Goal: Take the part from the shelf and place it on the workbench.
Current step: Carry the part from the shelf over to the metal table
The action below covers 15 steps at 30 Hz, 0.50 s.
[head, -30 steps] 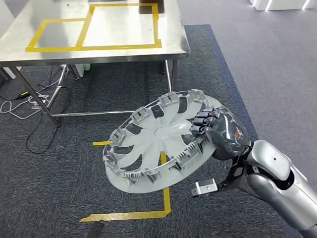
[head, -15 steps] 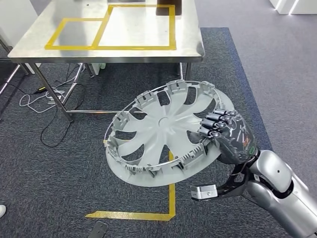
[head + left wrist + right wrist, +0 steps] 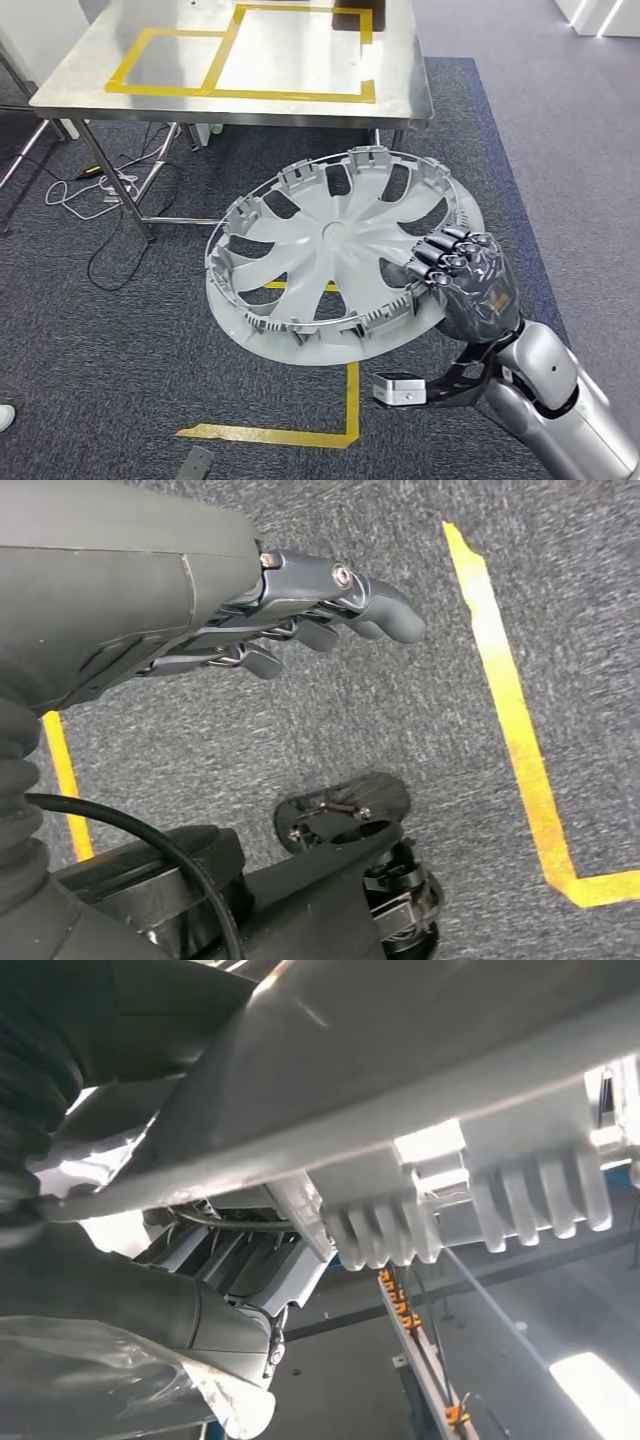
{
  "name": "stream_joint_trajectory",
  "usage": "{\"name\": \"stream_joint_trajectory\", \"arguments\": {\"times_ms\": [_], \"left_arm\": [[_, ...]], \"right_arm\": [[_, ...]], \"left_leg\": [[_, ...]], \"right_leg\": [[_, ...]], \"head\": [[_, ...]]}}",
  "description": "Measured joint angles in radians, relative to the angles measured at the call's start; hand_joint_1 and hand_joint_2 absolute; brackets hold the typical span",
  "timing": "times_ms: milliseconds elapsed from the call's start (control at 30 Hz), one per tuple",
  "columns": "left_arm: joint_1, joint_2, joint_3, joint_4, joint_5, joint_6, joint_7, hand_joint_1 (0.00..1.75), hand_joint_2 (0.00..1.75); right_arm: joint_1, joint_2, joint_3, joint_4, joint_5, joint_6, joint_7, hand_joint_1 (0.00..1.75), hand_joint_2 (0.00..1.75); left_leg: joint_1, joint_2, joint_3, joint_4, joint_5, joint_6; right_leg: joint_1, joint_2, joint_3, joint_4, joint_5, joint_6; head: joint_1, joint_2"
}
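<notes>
The part is a large silver-grey wheel cover point(image 3: 332, 250), inner side up and tilted, held in the air above the carpet. My right hand point(image 3: 468, 285) grips its rim on the near right side, fingers curled over the edge. In the right wrist view the wheel cover's ribbed rim point(image 3: 423, 1090) runs close across my right hand point(image 3: 136, 1310). The steel workbench point(image 3: 90, 80), marked with yellow tape rectangles, stands just beyond the cover. My left hand point(image 3: 226, 610) hangs over the carpet with its fingers stretched out and nothing in them.
Cables point(image 3: 83, 190) lie on the carpet under the workbench, beside its slanted legs point(image 3: 113, 180). Yellow floor tape point(image 3: 332, 430) forms a corner below the cover. A dark object point(image 3: 370, 15) stands at the bench's far edge. Open carpet lies to the right.
The whole view has shifted: the workbench now sits further right and closer in the picture. The wheel cover stays in my right hand's grip, a little higher and nearer the bench edge.
</notes>
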Motion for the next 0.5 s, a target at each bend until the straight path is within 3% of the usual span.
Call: {"name": "stream_joint_trajectory", "arguments": {"times_ms": [67, 200, 300, 333, 367, 400, 467, 500], "left_arm": [[0.000, 0.001, 0.000, 0.000, 0.000, 0.003, 0.000, 0.00, 1.75], [0.001, 0.005, -0.002, 0.000, -0.002, 0.002, -0.003, 0.00, 1.75], [0.003, 0.005, -0.003, 0.000, -0.005, 0.000, -0.006, 0.00, 1.75], [0.004, 0.005, -0.003, 0.000, -0.006, 0.001, -0.006, 0.00, 1.75], [0.005, 0.005, -0.004, 0.000, -0.007, 0.002, -0.006, 0.00, 1.75], [0.006, 0.006, -0.005, 0.000, -0.007, 0.004, -0.007, 0.00, 1.75], [0.006, 0.008, -0.007, 0.000, -0.008, 0.006, -0.007, 0.00, 1.75], [0.006, 0.009, -0.008, 0.000, -0.008, 0.006, -0.008, 0.00, 1.75]], "right_arm": [[0.004, 0.009, -0.006, -0.001, 0.007, -0.008, 0.003, 1.75, 1.75], [0.015, 0.026, -0.019, -0.006, 0.035, -0.023, 0.011, 1.75, 1.75], [0.024, 0.034, -0.027, -0.007, 0.045, -0.038, 0.014, 1.75, 1.75], [0.029, 0.037, -0.028, -0.008, 0.047, -0.043, 0.014, 1.75, 1.75], [0.034, 0.039, -0.029, -0.008, 0.047, -0.048, 0.015, 1.75, 1.75], [0.039, 0.041, -0.030, -0.009, 0.048, -0.051, 0.015, 1.75, 1.75], [0.049, 0.042, -0.035, -0.015, 0.048, -0.054, 0.015, 1.75, 1.75], [0.053, 0.043, -0.038, -0.018, 0.049, -0.058, 0.015, 1.75, 1.75]], "left_leg": [[-0.003, -0.001, -0.002, 0.003, -0.003, -0.010], [0.000, 0.001, -0.012, 0.037, -0.027, -0.030], [0.003, 0.004, -0.099, 0.218, -0.099, -0.042], [0.003, 0.004, -0.129, 0.271, -0.111, -0.042], [0.003, 0.004, -0.143, 0.291, -0.103, -0.041], [0.003, 0.004, -0.140, 0.272, -0.077, -0.037], [-0.001, 0.004, -0.092, 0.150, 0.002, -0.025], [-0.005, 0.005, -0.065, 0.088, 0.026, -0.018]], "right_leg": [[0.003, 0.002, 0.026, -0.047, 0.001, -0.006], [-0.001, 0.001, 0.041, -0.053, -0.005, -0.027], [-0.001, -0.002, 0.059, -0.054, -0.016, -0.039], [0.000, -0.002, 0.065, -0.054, -0.021, -0.040], [0.000, -0.001, 0.072, -0.054, -0.027, -0.040], [0.001, 0.000, 0.080, -0.054, -0.033, -0.039], [0.001, 0.000, 0.097, -0.055, -0.046, -0.036], [0.003, 0.000, 0.103, -0.056, -0.053, -0.032]], "head": [[0.000, 0.000], [-0.003, 0.000], [-0.006, 0.000], [-0.006, 0.000], [-0.006, 0.000], [-0.006, 0.000], [-0.006, 0.000], [-0.005, 0.000]]}}
